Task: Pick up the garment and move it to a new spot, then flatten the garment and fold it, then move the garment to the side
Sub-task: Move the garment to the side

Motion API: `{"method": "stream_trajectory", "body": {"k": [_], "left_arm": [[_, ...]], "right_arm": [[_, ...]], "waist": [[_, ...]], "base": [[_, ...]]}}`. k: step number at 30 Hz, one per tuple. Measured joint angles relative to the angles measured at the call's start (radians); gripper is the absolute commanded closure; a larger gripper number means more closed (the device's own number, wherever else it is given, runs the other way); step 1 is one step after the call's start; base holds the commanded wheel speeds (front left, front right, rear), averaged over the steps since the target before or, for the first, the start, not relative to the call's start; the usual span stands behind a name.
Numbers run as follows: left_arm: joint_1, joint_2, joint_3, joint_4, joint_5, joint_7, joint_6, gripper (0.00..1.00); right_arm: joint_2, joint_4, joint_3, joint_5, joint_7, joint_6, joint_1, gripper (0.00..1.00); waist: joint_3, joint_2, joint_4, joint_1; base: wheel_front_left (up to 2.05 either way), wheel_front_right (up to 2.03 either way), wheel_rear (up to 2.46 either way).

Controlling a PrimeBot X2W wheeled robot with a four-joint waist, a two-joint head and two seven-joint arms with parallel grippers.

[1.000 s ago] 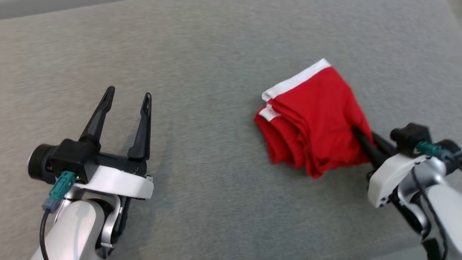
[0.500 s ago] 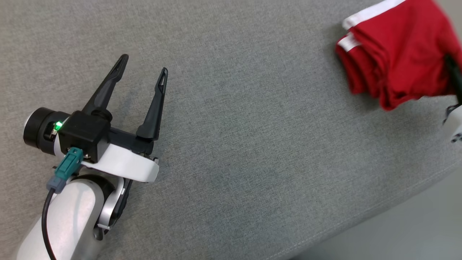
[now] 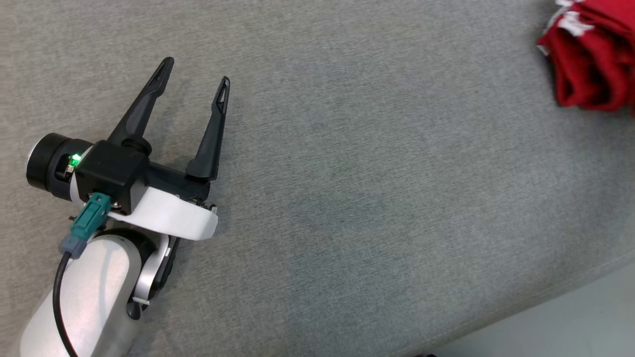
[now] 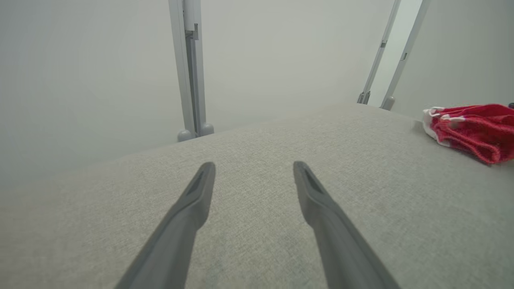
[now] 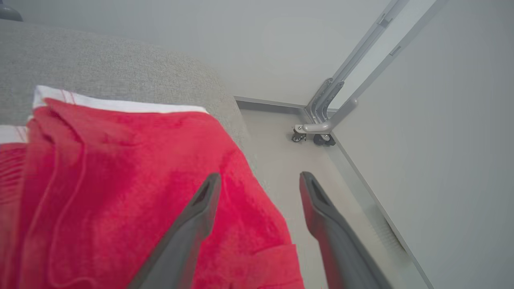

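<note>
Closing stage of the job, by the look of it: shifting the folded garment [image 3: 590, 64] to the side, with the flattening and folding apparently done (red cloth, white trim, layered into a compact bundle). Lying at the far right of the grey surface [image 3: 372, 198], close to its edge, with bare floor just beyond. Right end effector [image 5: 260, 177] spread wide and gripping nothing, one finger poised over the red cloth near its outer border, the other out past the border on the floor side; impossible to tell from the right wrist view whether brushing the fabric or just clear of it. Left end effector [image 3: 197, 70] likewise spread wide and empty, low over a bare stretch of the surface and well apart from the garment, with the bundle off to its right in the left wrist view. Next, in all likelihood: drawing the right end effector up and back from the cloth, cleanly, without snagging a layer, undoing the fold or nudging the bundle over the nearby edge. Nothing asked of the left arm beyond keeping out of the way
</note>
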State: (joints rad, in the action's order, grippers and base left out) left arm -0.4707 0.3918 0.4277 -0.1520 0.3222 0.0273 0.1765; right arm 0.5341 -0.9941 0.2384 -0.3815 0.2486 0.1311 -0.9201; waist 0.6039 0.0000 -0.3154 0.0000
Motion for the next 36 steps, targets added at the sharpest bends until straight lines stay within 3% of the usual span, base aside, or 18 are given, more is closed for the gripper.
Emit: {"method": "stream_trajectory", "body": {"k": [6, 13, 19, 20, 26, 36], "left_arm": [[0.009, -0.008, -0.01, 0.022, 0.016, 0.033, 0.009, 0.0], [0.045, -0.021, -0.019, 0.061, 0.04, 0.066, 0.018, 0.0], [0.11, -0.037, -0.05, 0.09, 0.077, 0.11, 0.048, 0.0], [0.129, -0.038, -0.063, 0.094, 0.087, 0.123, 0.058, 0.0], [0.194, -0.046, -0.111, 0.102, 0.121, 0.164, 0.091, 0.0], [0.282, -0.046, -0.143, 0.117, 0.147, 0.198, 0.106, 0.0]], "right_arm": [[-0.016, -0.022, -0.044, -0.026, 0.008, 0.0, 0.0, 0.0], [-0.057, 0.12, -0.192, -0.029, 0.009, 0.0, 0.087, 0.0], [-0.198, 0.374, -0.326, 0.062, 0.01, 0.0, 0.283, 0.0], [-0.25, 0.45, -0.341, 0.091, 0.01, 0.0, 0.341, 0.0], [-0.394, 0.682, -0.338, 0.168, -0.011, 0.0, 0.502, 0.0], [-0.476, 0.91, -0.292, 0.23, -0.12, 0.0, 0.67, 0.0]], "waist": [[-0.023, 0.0, 0.022, 0.0], [-0.082, 0.0, 0.033, 0.0], [-0.172, 0.0, 0.055, 0.0], [-0.197, 0.0, 0.065, 0.0], [-0.271, 0.0, 0.118, 0.0], [-0.377, 0.0, 0.215, 0.0]], "base": [[0.0, 0.0, 0.0], [0.0, 0.0, 0.0], [0.0, 0.0, 0.0], [0.0, 0.0, 0.0], [0.0, 0.0, 0.0], [0.0, 0.0, 0.0]]}}
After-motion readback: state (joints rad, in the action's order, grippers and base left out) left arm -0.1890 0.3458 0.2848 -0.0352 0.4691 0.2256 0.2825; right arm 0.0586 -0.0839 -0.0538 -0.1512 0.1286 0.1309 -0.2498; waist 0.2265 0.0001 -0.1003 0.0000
